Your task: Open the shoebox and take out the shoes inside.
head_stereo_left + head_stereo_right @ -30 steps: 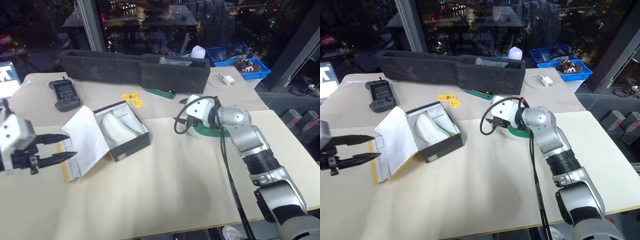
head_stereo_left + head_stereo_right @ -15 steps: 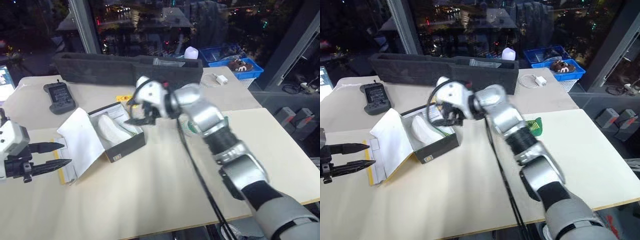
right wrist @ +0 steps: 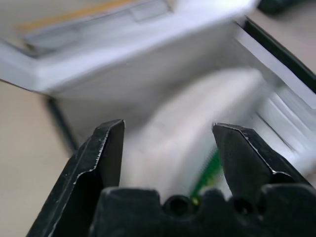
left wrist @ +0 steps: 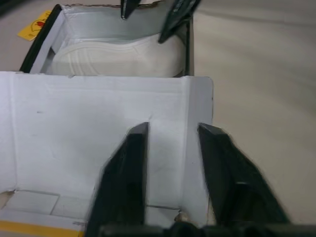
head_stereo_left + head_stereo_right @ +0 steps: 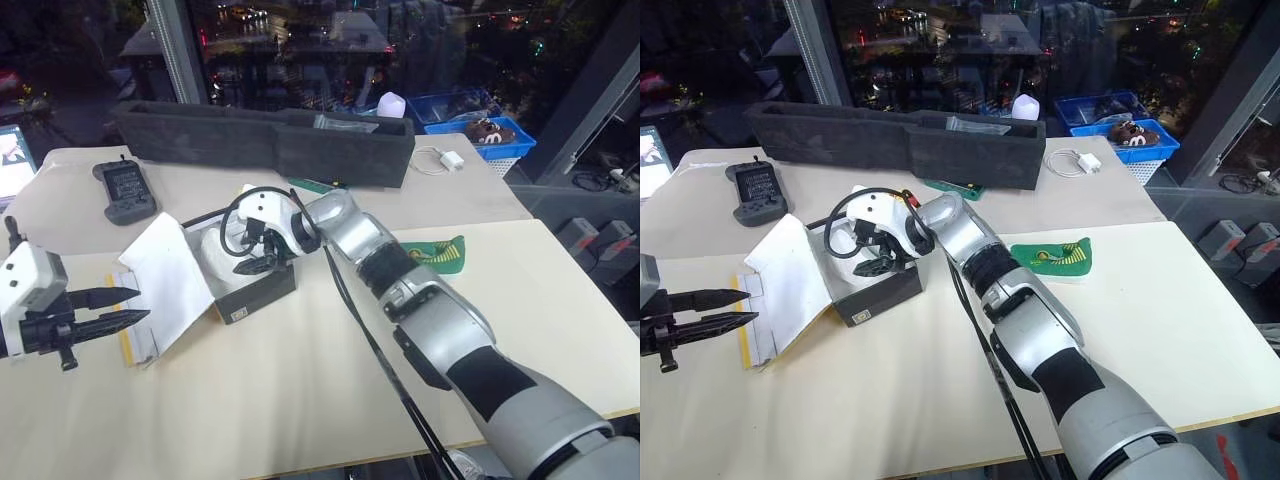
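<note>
The shoebox (image 5: 256, 294) stands open at the table's left-middle, its lid (image 5: 170, 280) folded out flat to the left with the white inside up. One of the shoes (image 4: 118, 57) lies in the box with its white upper showing. The other, green shoe (image 5: 436, 252) lies flat on the table to the right. My right gripper (image 5: 254, 260) hangs open over the box, its fingers on either side of the shoe inside without closing on it. My left gripper (image 5: 112, 308) hovers just left of the lid, fingers a little apart and empty.
A long dark grey foam tray (image 5: 265, 140) runs along the back of the table. A dark handheld device (image 5: 125, 190) lies at the back left. A blue bin (image 5: 480, 135) and a white charger (image 5: 455, 160) sit at the back right.
My right arm swung left from the green shoe, now left lying on the table, to over the open box. My left gripper's fingers came closer together.
</note>
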Available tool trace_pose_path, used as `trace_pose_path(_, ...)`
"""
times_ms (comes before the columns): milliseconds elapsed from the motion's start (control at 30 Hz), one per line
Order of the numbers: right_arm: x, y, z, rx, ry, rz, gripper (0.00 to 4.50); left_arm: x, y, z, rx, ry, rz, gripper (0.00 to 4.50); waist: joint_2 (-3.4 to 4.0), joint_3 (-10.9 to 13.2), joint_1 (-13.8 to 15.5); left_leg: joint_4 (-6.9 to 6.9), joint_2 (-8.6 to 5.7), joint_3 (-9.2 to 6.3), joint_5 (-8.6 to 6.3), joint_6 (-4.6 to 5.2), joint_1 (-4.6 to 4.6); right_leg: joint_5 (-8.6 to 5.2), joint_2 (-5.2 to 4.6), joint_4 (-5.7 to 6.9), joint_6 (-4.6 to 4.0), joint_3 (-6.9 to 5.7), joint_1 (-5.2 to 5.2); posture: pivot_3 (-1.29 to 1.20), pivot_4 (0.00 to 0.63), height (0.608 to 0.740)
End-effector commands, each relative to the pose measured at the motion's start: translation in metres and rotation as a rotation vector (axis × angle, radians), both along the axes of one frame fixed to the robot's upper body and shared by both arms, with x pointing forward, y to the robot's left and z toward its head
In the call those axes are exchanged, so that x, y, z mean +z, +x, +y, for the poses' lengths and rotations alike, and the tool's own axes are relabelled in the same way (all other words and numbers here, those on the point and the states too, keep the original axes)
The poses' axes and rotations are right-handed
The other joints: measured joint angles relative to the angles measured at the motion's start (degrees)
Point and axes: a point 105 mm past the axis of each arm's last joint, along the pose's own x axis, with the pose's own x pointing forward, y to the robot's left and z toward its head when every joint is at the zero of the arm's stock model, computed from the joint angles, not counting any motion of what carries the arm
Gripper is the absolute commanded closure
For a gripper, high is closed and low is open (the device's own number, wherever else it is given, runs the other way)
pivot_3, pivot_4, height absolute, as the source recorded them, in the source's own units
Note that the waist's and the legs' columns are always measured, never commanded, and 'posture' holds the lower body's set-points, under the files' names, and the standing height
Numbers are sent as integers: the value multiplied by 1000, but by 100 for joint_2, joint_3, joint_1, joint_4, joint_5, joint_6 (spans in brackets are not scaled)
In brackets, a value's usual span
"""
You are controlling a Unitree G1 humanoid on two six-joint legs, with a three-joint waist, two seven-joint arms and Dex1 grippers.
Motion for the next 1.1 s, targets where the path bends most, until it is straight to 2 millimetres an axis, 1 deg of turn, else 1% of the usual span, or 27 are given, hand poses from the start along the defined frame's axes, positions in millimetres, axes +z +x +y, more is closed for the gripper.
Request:
trace_pose_path(33, 3, 6, 4, -44, 16, -30, 1108, 11, -2, -3, -7, 8, -50, 4438, 0, 0, -18, 0, 0, 0, 0, 0, 0, 0, 0, 0, 0, 0, 0, 0, 150, 732)
trace_pose_path(233, -33, 3, 6, -102, -39, 44, 1108, 11, -3, -3, 0, 26, -55, 4438, -2, -2, -55, -5, 0, -1, 4, 6, 7, -1, 1, 0, -2, 1, 3, 0, 150, 732)
trace_pose_path(300, -40, 1, 6, -103, -49, 58, 1108, 11, -3, -3, -2, 27, -56, 4438, -1, -1, -54, -8, 0, -1, 2, 3, 17, -4, 1, 1, -5, 1, 9, 0, 150, 732)
trace_pose_path(400, -52, -5, 8, -106, -46, 139, 1108, 13, -3, -2, 1, 39, -65, 4438, 2, -3, -54, -8, 0, -8, -1, -1, 26, -24, 4, 7, -40, 1, 12, 0, 150, 732)
trace_pose_path(533, -51, -20, 15, -49, 3, 303, 1108, 12, -3, -1, 6, 63, -64, 4438, -3, -10, -87, -21, 0, -16, -2, -2, 40, -25, 11, 10, -42, 2, 18, 0, 150, 732)
trace_pose_path(600, -50, -24, 15, -24, 3, 339, 1108, 12, -4, -1, 4, 59, -63, 4438, -4, -10, -102, -26, 0, -17, 1, 2, 41, -23, 12, 9, -40, 2, 19, 0, 150, 732)
trace_pose_path(667, -56, -26, 14, -25, -24, 362, 1108, 12, -3, -2, 4, 58, -66, 4438, -4, -10, -116, -31, 0, -17, 5, 8, 41, -20, 12, 8, -33, 2, 18, 0, 150, 732)
trace_pose_path(767, -70, -23, 7, -60, -86, 332, 1108, 12, -3, -2, 4, 56, -70, 4438, -6, -11, -134, -43, -1, -17, 6, 9, 41, -21, 11, 4, -25, 1, 17, 0, 150, 732)
trace_pose_path(867, -79, -22, 6, -98, -103, 332, 1108, 12, -2, -4, 2, 54, -74, 4438, -7, -15, -134, -57, -4, -17, 5, 9, 46, -26, 10, 3, -26, 1, 17, 0, 150, 732)
trace_pose_path(1000, -85, -21, 6, -124, -117, 307, 1108, 12, -1, -4, 4, 55, -79, 4438, -6, -19, -133, -60, -5, -17, 0, 0, 63, -29, 8, 5, -29, 1, 28, 0, 150, 732)
trace_pose_path(1067, -85, -21, 7, -124, -118, 305, 1108, 13, 0, -4, 5, 55, -81, 4438, -6, -22, -126, -60, -6, -17, -5, -8, 69, -44, 5, 6, -55, 1, 34, 0, 150, 732)
trace_pose_path(1100, -85, -21, 7, -124, -119, 300, 1356, 13, 0, -4, 5, 55, -82, 4494, -6, -22, -122, -59, -6, -17, -8, -13, 70, -46, 5, 7, -58, 1, 35, 0, 150, 732)
